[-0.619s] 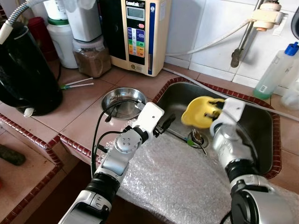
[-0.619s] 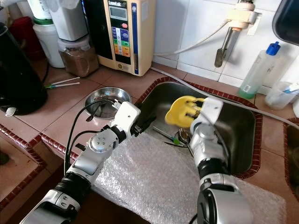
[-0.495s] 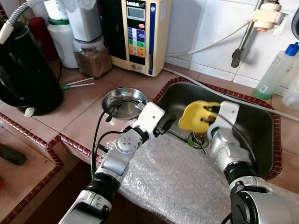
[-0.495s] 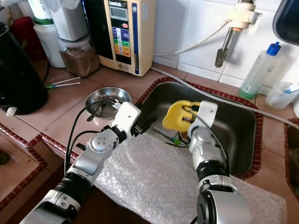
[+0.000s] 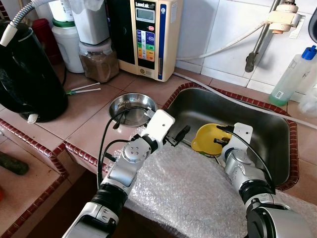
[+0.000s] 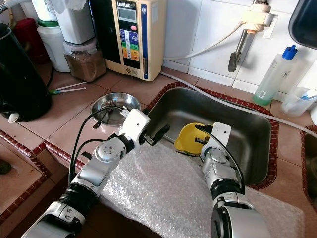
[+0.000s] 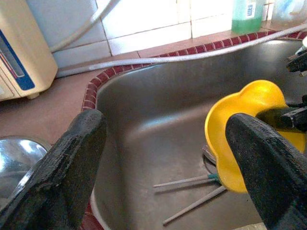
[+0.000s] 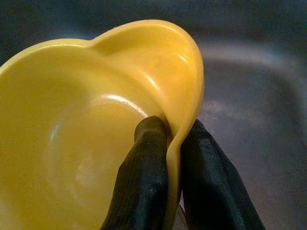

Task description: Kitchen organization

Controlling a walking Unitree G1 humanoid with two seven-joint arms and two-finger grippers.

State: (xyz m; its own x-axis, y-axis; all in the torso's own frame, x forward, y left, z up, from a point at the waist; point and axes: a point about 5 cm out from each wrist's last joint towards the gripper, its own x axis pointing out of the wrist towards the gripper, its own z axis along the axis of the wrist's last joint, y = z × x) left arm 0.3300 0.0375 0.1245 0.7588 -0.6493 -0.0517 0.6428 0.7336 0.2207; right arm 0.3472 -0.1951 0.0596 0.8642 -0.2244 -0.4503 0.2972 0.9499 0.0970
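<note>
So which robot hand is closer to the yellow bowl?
The right. The right gripper pinches the rim of the yellow bowl down in the sink. The left gripper is open, just beside the bowl, not touching.

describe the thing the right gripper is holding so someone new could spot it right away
Find the steel sink set into the tiled counter. Low inside it, near the front edge, the right gripper pinches the rim of a yellow plastic bowl. It is the sink's one bright thing, with a wavy, lobed rim, unlike the round steel bowl on the counter.
</note>
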